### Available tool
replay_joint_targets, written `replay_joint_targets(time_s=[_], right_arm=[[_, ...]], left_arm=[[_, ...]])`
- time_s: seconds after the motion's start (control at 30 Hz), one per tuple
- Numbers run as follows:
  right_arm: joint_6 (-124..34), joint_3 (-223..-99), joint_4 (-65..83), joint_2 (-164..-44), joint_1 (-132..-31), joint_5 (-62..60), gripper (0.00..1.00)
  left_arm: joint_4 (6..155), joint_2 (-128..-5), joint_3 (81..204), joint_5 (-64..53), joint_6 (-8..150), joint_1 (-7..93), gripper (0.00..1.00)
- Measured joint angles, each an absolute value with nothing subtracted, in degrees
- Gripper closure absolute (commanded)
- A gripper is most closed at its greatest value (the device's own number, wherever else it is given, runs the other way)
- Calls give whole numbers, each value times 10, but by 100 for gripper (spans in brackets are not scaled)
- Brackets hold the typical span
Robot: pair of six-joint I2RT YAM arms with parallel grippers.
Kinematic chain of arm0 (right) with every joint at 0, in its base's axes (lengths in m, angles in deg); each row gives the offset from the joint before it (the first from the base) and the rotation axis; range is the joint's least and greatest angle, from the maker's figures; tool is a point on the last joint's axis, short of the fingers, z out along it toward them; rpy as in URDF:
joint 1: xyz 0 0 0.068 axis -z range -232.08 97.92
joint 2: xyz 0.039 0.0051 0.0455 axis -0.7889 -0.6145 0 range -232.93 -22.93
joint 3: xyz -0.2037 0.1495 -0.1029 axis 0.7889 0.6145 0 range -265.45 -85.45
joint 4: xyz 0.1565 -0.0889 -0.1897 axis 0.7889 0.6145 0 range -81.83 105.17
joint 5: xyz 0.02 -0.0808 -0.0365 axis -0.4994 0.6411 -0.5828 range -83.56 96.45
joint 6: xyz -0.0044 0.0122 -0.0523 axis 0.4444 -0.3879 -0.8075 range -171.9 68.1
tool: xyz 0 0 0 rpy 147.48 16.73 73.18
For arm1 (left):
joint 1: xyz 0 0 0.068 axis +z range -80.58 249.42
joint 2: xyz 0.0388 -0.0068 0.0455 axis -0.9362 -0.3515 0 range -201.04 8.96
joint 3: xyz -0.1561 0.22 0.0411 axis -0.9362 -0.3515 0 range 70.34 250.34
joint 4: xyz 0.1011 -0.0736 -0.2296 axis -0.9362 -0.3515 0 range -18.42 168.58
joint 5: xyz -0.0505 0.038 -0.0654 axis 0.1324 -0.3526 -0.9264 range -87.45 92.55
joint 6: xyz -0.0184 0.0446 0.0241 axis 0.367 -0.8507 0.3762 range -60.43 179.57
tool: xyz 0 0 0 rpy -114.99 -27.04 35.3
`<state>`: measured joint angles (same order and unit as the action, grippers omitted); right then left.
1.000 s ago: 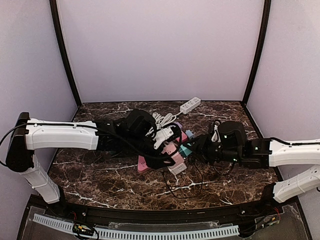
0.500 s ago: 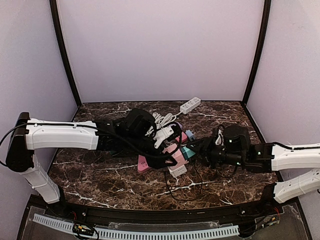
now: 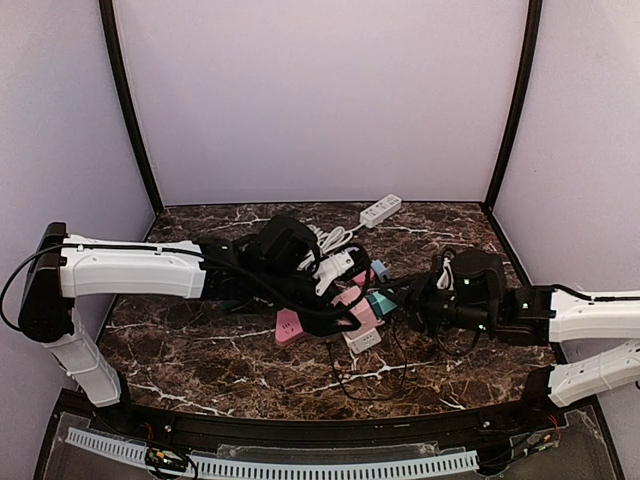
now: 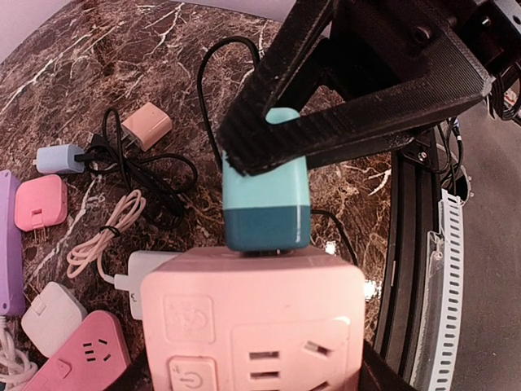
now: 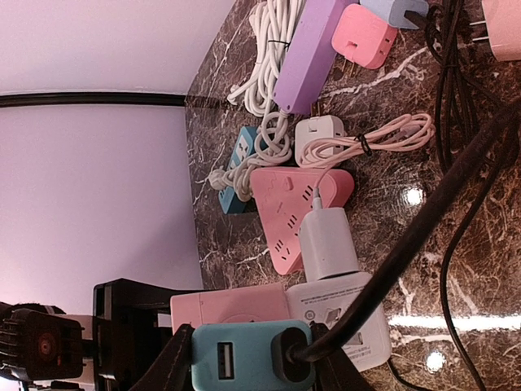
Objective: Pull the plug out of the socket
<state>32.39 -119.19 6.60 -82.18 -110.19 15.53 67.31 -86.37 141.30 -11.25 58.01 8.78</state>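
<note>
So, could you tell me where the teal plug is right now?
Top view, table centre: the teal plug sits butted against the pink socket, pinched by the right gripper.

Left arm and right arm low, outstretched toward each other, jaws apparently part-closed on both.

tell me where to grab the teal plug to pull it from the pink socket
Take the teal plug by the flat sides of its pale outer half, coming from the end away from the pink socket. Its dark half sits flush against the socket face, and its black cable leaves the outer end.
</note>
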Motion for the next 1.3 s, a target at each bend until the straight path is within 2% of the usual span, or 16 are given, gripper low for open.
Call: replay_joint_targets(time_s=[0.8,1.3], right_arm=[[295,-1252,129,-890,-1116,187,100],[316,-1237,146,-826,-1117,192,100]], left_arm=[[650,-865,1409,-103,588,95,99],[689,-865,1408,-118,581,90,99]])
